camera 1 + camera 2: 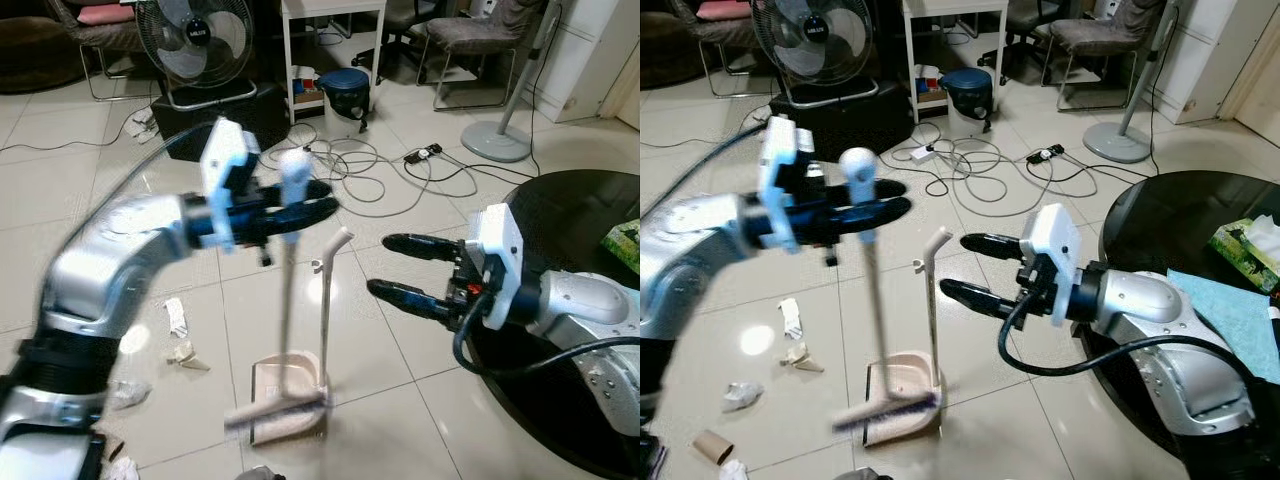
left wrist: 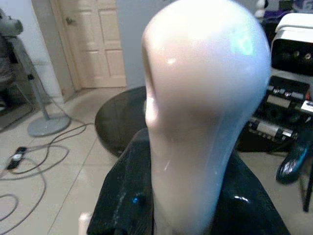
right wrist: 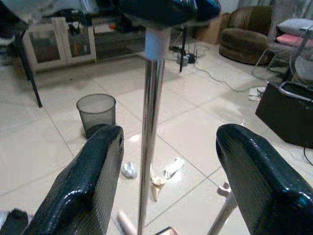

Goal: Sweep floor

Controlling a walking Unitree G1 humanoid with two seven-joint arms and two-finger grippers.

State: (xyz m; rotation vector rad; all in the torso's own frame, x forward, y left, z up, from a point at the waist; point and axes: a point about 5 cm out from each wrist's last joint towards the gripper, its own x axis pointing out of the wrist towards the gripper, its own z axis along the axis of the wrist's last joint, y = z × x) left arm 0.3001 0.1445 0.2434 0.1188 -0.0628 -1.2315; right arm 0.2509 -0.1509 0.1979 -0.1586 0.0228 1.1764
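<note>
From my head cameras I see my left gripper (image 1: 290, 212) clamped on the broom (image 1: 284, 300) just under its rounded white knob, with the thin shaft running down to the bristle head, which lies across the pink dustpan (image 1: 290, 395) on the tiled floor (image 1: 400, 330). I judge the broom light and stiff but top-held, so the long shaft will swing and twist easily; the glossy knob looks slippery, and a second hold lower on the shaft would steady it. The dustpan stands upright on its own tall handle just beside the broom and looks light enough to tip. Crumpled paper scraps (image 1: 178, 330) lie on the tiles to my left, well apart from the pan. My right gripper (image 1: 975, 268) hangs with its fingers spread wide, holding nothing, pointing at the two handles from near the black round table (image 1: 1180, 215). From my left wrist, the knob (image 2: 205, 98) bulges between my black fingers (image 2: 122, 196), which press against its neck. From my right wrist, my two fingers (image 3: 93, 181) stand well apart with the metal shaft (image 3: 149, 137) rising between them, not touching either one, and a mesh waste bin (image 3: 96, 110) beyond.
</note>
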